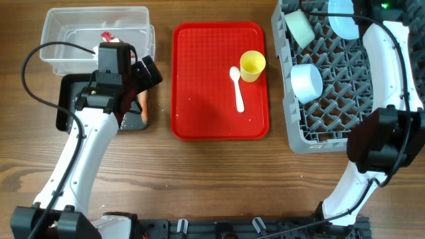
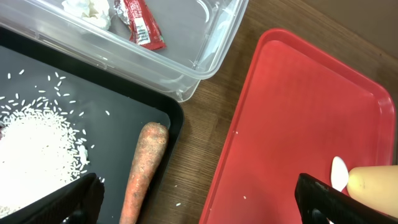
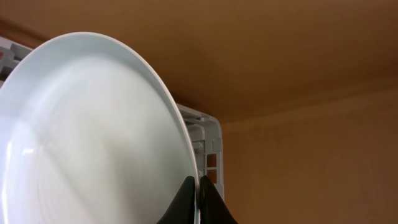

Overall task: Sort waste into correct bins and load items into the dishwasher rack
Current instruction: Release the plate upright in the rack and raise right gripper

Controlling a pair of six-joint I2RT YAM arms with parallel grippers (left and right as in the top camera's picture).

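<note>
Grips pale blue plate [image 3: 93, 137] by rim in right tool [image 3: 199, 190] at far end of rack [image 1: 332, 116] (left tool [image 2: 199, 202] released, above carrot [image 2: 146, 165]).

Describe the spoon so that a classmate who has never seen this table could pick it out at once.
Find the flat red tray in the middle of the table, between the black tray and the grey rack. On its right half lies a white spoon, just left of the yellow cup. It is the only long, thin white thing on that tray.
</note>
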